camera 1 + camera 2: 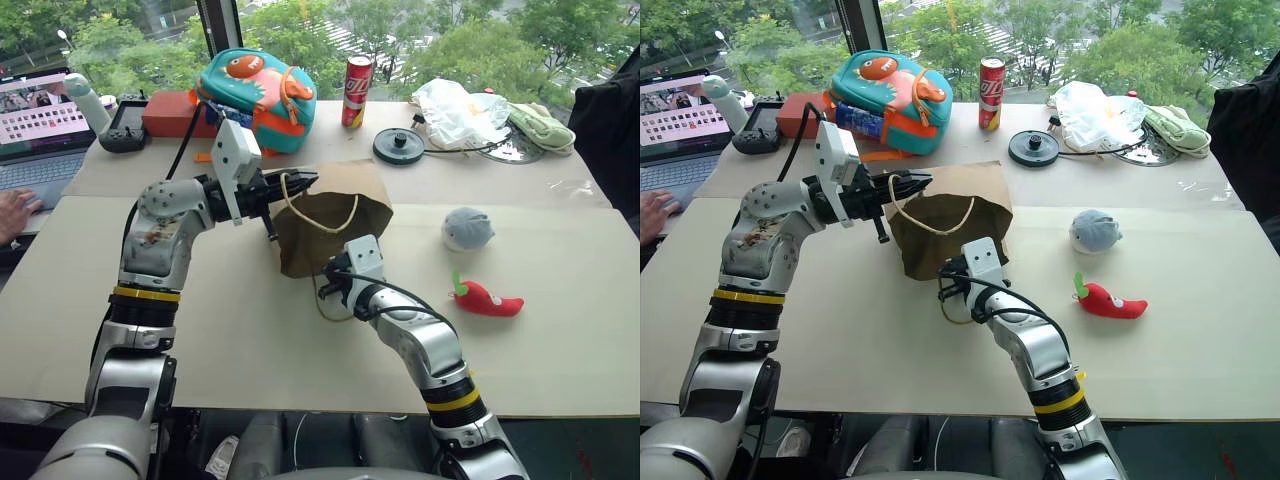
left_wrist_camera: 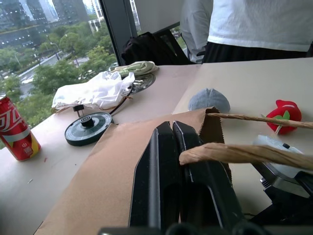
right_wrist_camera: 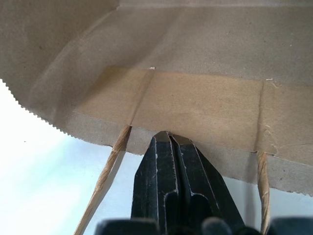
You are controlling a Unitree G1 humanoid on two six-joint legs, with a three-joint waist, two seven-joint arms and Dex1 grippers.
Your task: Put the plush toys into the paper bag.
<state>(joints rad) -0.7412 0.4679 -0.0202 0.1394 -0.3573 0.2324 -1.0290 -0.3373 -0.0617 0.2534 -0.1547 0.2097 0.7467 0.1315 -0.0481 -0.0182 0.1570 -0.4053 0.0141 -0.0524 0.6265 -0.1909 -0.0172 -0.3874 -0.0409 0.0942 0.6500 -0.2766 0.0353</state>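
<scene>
The desk (image 1: 250, 330), covered in tan paper, carries a brown paper bag (image 1: 335, 215) at centre, a grey-blue plush ball (image 1: 467, 229) and red chili plush (image 1: 487, 299) at right, a fish backpack (image 1: 262, 95), a red can (image 1: 356, 91), a white plastic bag (image 1: 455, 110) along the top, and a laptop (image 1: 40, 130) upper left.

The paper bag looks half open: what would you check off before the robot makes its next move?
1. Paper bag mouth held open: ok, the upper edge is raised off the table.
2. Left gripper shut, a cord handle across its fingers: ok.
3. Right gripper shut at the lower rim: ok; pinching paper, cannot tell.
4. Grey-blue ball in the bag: not ok, it lies on the table.
5. Red chili pepper in the bag: not ok, also on the table.
6. A free gripper to fetch a toy: not ok, both are at the bag.
</scene>
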